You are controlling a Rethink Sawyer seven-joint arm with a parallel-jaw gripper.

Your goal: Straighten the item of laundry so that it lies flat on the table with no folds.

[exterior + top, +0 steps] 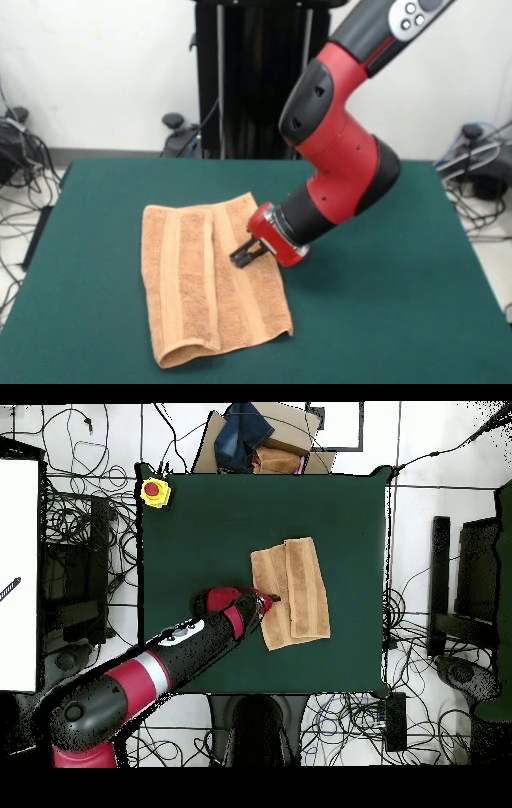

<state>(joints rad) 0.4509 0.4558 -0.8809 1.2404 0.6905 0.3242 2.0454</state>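
The light-brown towel (210, 284) lies on the green table (384, 304), left of centre in the front view. Its left part is folded over onto the rest, making a doubled strip with a rolled edge at the near end. In the overhead view the towel (292, 591) shows the folded strip along its right side. My gripper (244, 255) is tilted down onto the towel's right, single-layer part, fingertips at the cloth near the fold's edge. In the overhead view my gripper (271, 598) sits at the towel's left part. It is shut.
A yellow box with a red button (154, 490) sits at the table's far-left corner in the overhead view. A cardboard box with dark cloth (262, 439) lies beyond the table's far edge. Cables lie on the floor around the table.
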